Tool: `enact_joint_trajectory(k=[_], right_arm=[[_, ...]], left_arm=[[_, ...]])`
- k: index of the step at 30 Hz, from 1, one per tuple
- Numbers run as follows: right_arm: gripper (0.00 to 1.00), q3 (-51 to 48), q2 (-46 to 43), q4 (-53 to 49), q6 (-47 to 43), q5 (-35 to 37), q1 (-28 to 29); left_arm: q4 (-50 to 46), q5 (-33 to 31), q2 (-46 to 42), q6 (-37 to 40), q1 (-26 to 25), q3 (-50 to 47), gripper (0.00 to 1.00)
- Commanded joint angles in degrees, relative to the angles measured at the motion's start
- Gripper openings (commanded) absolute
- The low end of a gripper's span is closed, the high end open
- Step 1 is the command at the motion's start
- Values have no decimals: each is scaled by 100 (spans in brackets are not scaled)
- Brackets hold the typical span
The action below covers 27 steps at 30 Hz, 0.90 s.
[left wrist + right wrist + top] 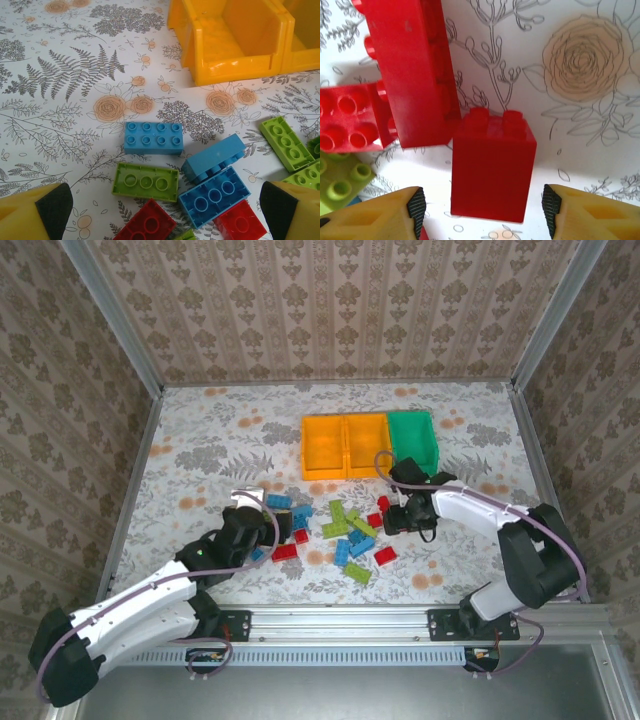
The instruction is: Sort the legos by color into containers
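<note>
The legos (340, 530) lie scattered in red, blue and lime green in front of the containers: two orange-yellow bins (323, 445) (367, 443) and a green bin (413, 438). My right gripper (485, 212) straddles a small red brick (492, 165) lying on its side. Both pads (416, 205) stand off its faces with gaps, so it is open. My left gripper (165, 205) hangs wide open over a blue brick (153, 137), an upturned lime brick (146, 181) and two more blue bricks (214, 196).
A long red brick (412, 70), a studded red brick (347, 117) and a lime brick (340, 180) crowd the left side of the right gripper. An orange bin (235, 65) stands beyond the left gripper. Patterned walls enclose the table (220, 440).
</note>
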Motion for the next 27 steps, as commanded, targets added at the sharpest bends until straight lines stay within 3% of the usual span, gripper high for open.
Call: enact_joint_trajectory(k=[1,5,8,13,18,22,27], right_arm=[[61,272,240,-75,4,278,63],[33,382,414,-213,61,548,116],[24,313,105,-214,95,687,130],[23,405,-621,-163,150,872,30],[29,737,-934,502,243,546,-668],[25,1332,-114,1147,452,223,-1322],[26,2701,1333,950,288,354,-1441]], left_arm=[[30,-155,-40,-44,-68,-30,100],[-26,-201,-48,-49,-92,-5,100],[-38,-222,-39,-40,-108,13,100],[40,-241,35,-32,-132,27,100],[115,-223,245,29,-161,92,100],[255,-196,378,36,-181,110,100],[294,-222,409,-15,-242,137,100]])
